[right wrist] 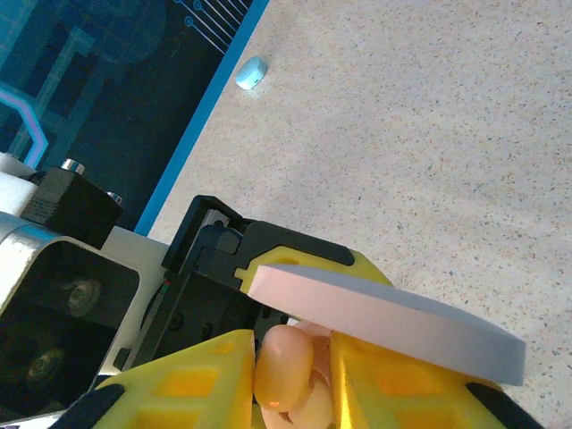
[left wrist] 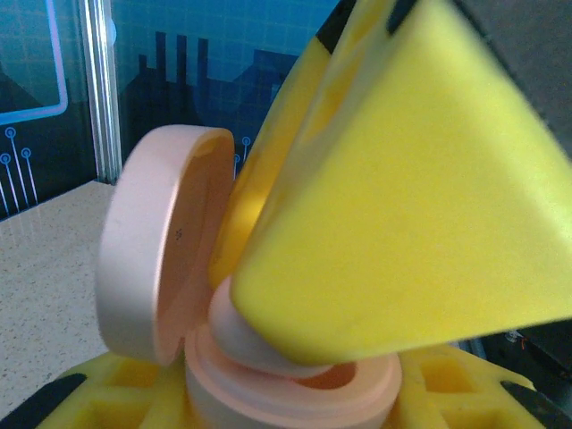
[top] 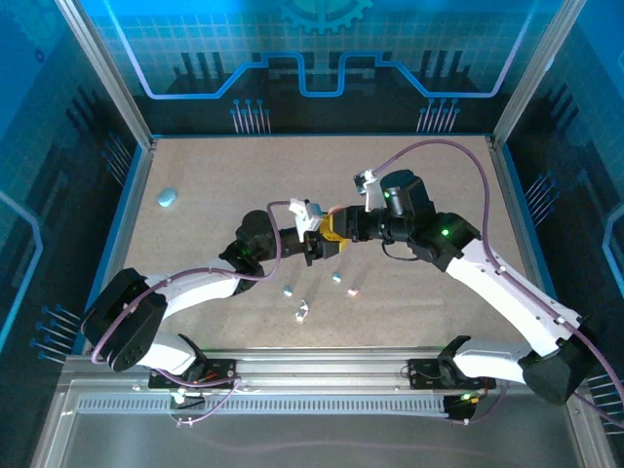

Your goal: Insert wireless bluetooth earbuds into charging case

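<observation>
My left gripper (top: pixel 314 244) is shut on a pink charging case (left wrist: pixel 295 384), whose round lid (left wrist: pixel 161 241) stands open to the left. My right gripper (right wrist: pixel 290 380) is shut on a pink earbud (right wrist: pixel 284 366), which sits between its yellow fingers (right wrist: pixel 179 384). In the left wrist view that earbud (left wrist: pixel 234 329) rests at the mouth of the case base, under the right gripper's yellow finger (left wrist: pixel 402 206). The two grippers meet mid-table, with the right gripper (top: pixel 343 229) just right of the left. The case lid (right wrist: pixel 384 317) crosses over the right fingers.
Loose earbuds lie on the table in front of the grippers: a light blue one (top: pixel 289 291), a white one (top: pixel 302 312), another light blue one (top: pixel 336 277) and a pink one (top: pixel 353 291). A light blue case (top: pixel 168 198) sits far left near the wall.
</observation>
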You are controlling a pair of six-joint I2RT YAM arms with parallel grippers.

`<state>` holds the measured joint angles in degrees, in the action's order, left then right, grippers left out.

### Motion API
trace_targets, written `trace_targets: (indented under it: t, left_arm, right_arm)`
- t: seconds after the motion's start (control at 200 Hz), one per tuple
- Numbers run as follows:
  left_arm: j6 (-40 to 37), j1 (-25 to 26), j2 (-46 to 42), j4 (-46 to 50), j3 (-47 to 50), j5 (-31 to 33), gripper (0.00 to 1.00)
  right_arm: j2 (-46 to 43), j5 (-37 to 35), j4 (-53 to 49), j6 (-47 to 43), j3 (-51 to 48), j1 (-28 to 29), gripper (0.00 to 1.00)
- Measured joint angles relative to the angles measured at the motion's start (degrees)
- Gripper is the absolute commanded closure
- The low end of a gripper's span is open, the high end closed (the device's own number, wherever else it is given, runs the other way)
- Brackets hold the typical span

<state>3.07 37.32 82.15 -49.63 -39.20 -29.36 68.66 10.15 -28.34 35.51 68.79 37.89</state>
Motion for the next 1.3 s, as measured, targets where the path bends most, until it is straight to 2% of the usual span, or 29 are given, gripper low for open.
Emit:
trace_targets:
  t: [0.22,0.67,1.011,1.146,1.301]
  left_arm:
    - [0.00,0.04,0.00,-0.07,-0.04,-0.02,0.62]
    - [0.00,0.04,0.00,-0.42,-0.55,0.00,0.62]
    - [0.00,0.04,0.00,-0.39,-0.55,0.02,0.63]
    - [-0.13,0.04,0.00,0.04,-0.55,0.90,0.66]
    - [-0.44,-0.07,0.07,1.40,-0.63,4.87,0.66]
  right_arm:
    - [0.02,1.20,-1.33,0.00,0.90,-0.02,0.73]
    - [0.35,3.76,-1.88,0.24,2.10,-0.07,0.69]
    - [0.35,3.15,-2.03,0.44,2.10,-0.07,0.71]
    - [0.24,3.26,-2.10,0.39,2.10,-0.07,0.67]
    - [-2.21,3.87,-2.27,-0.85,1.99,-0.37,0.61]
